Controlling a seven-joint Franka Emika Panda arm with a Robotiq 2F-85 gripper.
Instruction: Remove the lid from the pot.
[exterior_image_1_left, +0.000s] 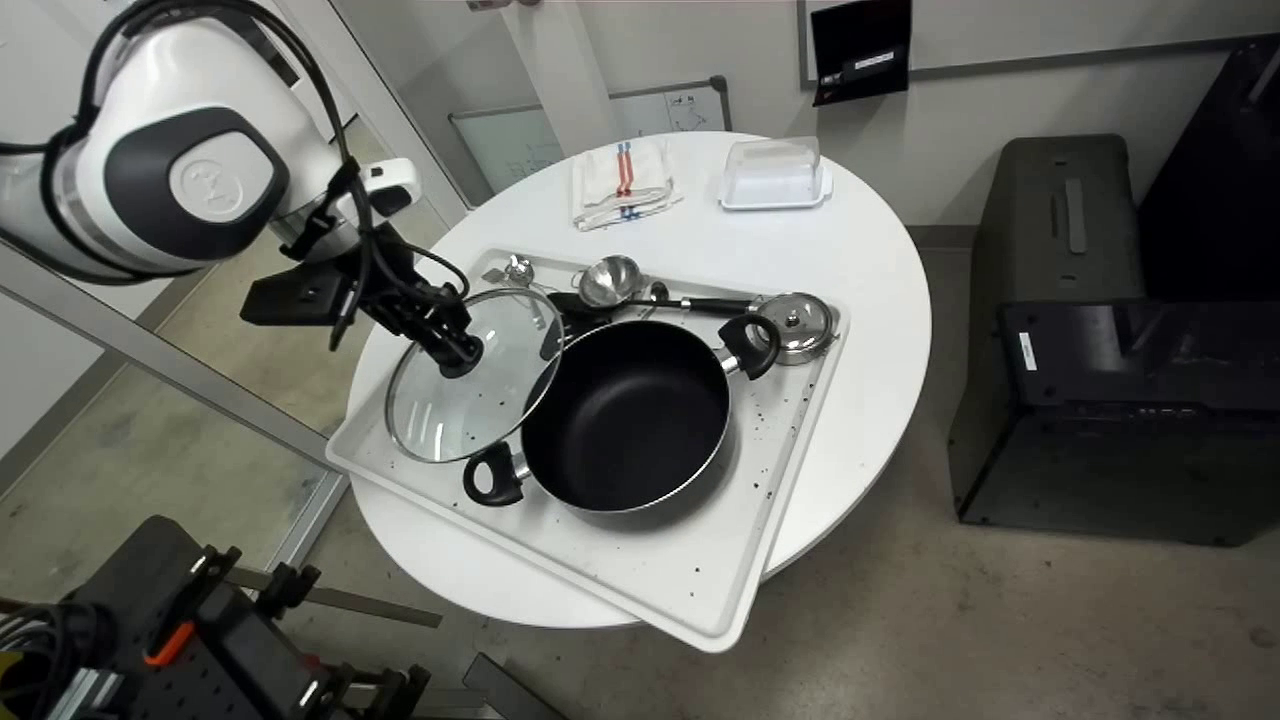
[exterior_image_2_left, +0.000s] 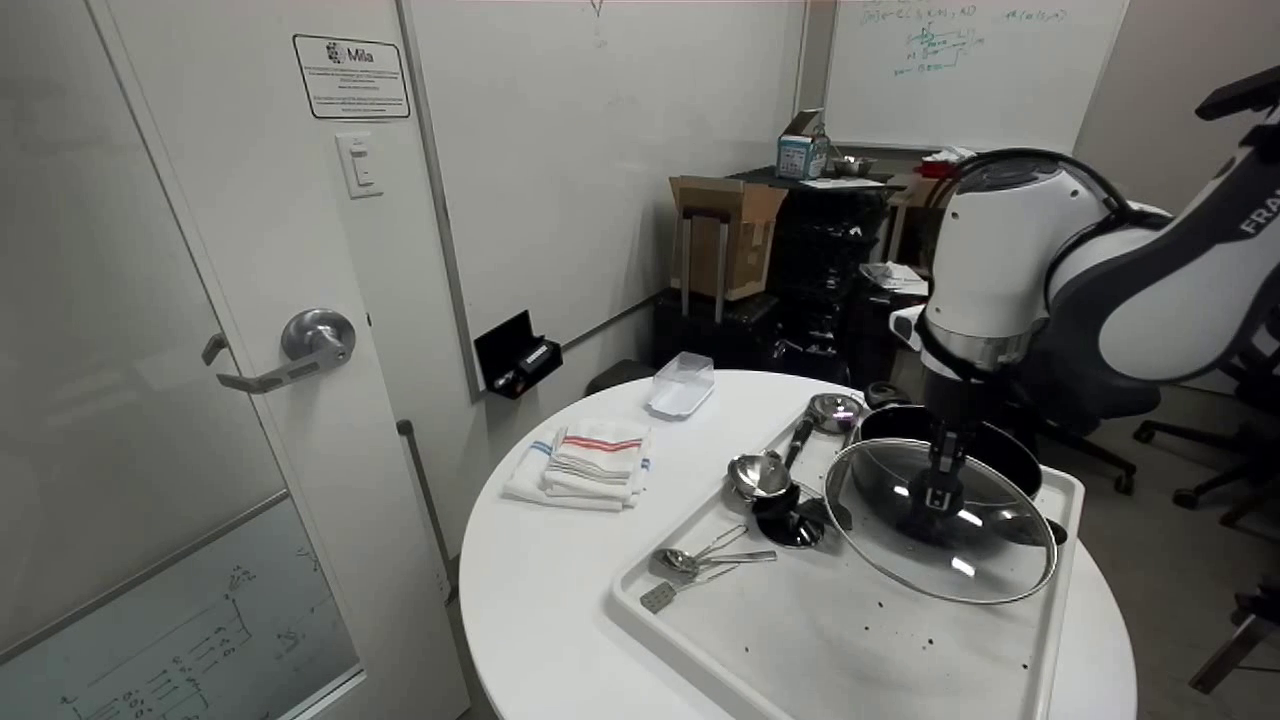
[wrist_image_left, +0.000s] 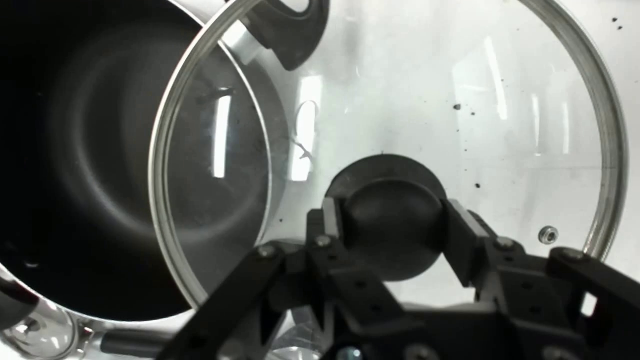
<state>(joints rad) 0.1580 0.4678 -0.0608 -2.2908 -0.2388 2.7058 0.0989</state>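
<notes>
The round glass lid (exterior_image_1_left: 440, 420) with a thin metal rim hangs beside the pot; it also shows in an exterior view (exterior_image_2_left: 965, 580) and in the wrist view (wrist_image_left: 410, 95). My gripper (exterior_image_1_left: 458, 362) is shut on its dark knob, with a finger on each side in the wrist view (wrist_image_left: 392, 225). In an exterior view the gripper (exterior_image_2_left: 938, 495) holds the lid up over the tray. The wide black pot (exterior_image_1_left: 625, 415) stands on the tray, mostly uncovered, its dark inside showing. The lid's edge overlaps the pot's rim in the wrist view (wrist_image_left: 100, 125).
The pot stands on a white tray (exterior_image_1_left: 680, 580) on a round white table (exterior_image_1_left: 870, 290). Behind the pot lie a small metal cup (exterior_image_1_left: 610, 281), a small lidded metal pot (exterior_image_1_left: 798, 322) and small utensils (exterior_image_2_left: 690, 562). Folded towels (exterior_image_1_left: 625, 185) and a clear-lidded dish (exterior_image_1_left: 773, 180) are farther back.
</notes>
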